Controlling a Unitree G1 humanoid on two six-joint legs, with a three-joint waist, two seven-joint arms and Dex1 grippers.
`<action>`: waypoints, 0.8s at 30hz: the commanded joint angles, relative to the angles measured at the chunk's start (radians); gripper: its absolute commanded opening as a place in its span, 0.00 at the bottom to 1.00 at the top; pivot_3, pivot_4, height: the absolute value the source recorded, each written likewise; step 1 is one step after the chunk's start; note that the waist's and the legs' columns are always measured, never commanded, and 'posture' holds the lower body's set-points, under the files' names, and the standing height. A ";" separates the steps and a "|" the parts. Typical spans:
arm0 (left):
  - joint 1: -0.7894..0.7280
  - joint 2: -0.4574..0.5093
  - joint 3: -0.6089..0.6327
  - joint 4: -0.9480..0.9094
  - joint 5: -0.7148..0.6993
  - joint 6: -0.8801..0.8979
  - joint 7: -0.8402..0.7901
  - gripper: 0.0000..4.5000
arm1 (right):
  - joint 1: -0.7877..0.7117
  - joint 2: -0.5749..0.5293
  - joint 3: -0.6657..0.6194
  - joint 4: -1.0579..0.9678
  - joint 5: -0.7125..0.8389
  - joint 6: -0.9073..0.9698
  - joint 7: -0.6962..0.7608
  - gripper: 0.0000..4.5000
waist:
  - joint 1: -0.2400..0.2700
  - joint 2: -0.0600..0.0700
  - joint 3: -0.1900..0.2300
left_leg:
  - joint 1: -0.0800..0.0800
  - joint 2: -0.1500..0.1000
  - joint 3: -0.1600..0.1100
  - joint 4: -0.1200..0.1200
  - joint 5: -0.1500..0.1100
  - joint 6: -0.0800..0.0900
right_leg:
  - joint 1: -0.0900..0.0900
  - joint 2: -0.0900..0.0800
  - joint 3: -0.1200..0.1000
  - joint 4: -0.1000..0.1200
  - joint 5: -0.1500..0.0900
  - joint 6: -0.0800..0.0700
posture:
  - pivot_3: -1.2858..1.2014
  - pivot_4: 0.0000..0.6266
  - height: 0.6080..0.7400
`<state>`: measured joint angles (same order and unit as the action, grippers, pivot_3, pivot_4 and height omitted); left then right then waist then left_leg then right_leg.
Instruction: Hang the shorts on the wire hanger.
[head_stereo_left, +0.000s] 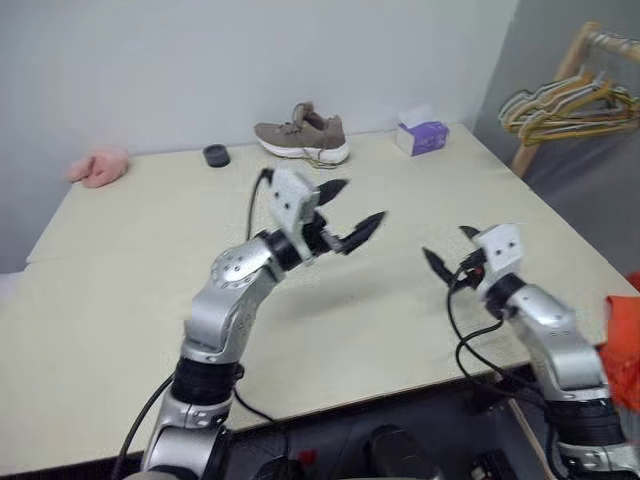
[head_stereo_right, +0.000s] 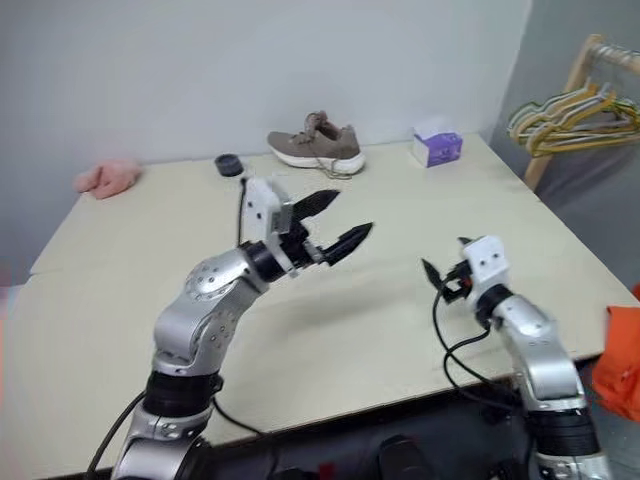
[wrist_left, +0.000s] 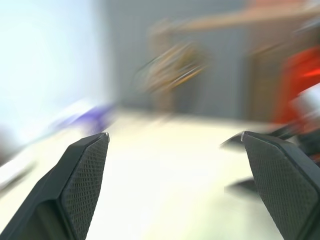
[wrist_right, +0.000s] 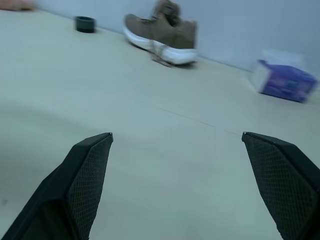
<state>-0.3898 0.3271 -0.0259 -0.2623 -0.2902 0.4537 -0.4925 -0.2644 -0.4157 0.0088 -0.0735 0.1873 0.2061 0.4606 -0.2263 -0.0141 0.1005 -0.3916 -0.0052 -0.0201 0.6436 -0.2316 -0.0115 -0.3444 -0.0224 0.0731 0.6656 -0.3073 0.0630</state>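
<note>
Beige counter (head_stereo_left: 130, 300) lies under us, both pincers, left (head_stereo_left: 352, 218) and right (head_stereo_left: 448, 252), hovering spread apart and empty above its middle. Our orange shorts (head_stereo_left: 624, 345) sit just off its near right edge.

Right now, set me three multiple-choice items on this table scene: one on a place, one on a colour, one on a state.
1. Where does the shoe sit?
A. at the table's far edge by the wall
B. on the floor
C. on the rack

2. What colour is the tissue box?
A. green
B. purple
C. black

3. How do the left gripper and right gripper stand?
A. both shut
B. both open, holding nothing
C. each holds cloth

Answers: 1 A, it stands on the table close to the wall. 2 B, its sides are purple. 3 B, the fingers are spread over bare tabletop.
</note>
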 joint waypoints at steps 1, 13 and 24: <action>0.066 0.045 0.051 -0.007 0.095 0.006 0.101 1.00 | -0.070 0.030 0.014 0.061 -0.006 -0.082 0.031 0.98 | 0.035 0.000 0.000 | -0.001 0.000 0.000 0.000 0.000 0.000 | -0.001 0.000 0.000 0.000 0.001 -0.001 | 0.49 0.08 1.00; 0.178 0.025 0.166 0.015 0.241 0.043 0.366 1.00 | -0.172 0.107 0.038 0.285 -0.012 -0.120 0.078 0.98 | 0.207 -0.003 0.002 | -0.009 0.000 -0.003 0.000 -0.001 -0.001 | -0.008 -0.004 -0.004 0.001 0.003 -0.005 | 0.54 0.14 1.00; 0.160 0.035 0.124 0.032 0.188 -0.033 0.224 1.00 | -0.156 0.126 0.022 0.260 -0.005 -0.099 0.060 0.98 | 0.222 -0.003 0.004 | -0.008 0.000 -0.003 0.000 0.000 -0.001 | -0.008 -0.004 -0.007 0.001 0.004 -0.008 | 0.54 0.15 1.00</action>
<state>-0.2049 0.3503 0.0992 -0.2191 -0.0917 0.4491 -0.2438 -0.4130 -0.2901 0.0534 0.2334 0.1713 0.1148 0.5222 -0.0043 -0.0169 0.1040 -0.4001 -0.0055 -0.0227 0.6434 -0.2321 -0.0127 -0.3526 -0.0261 0.0659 0.6662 -0.3034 0.0554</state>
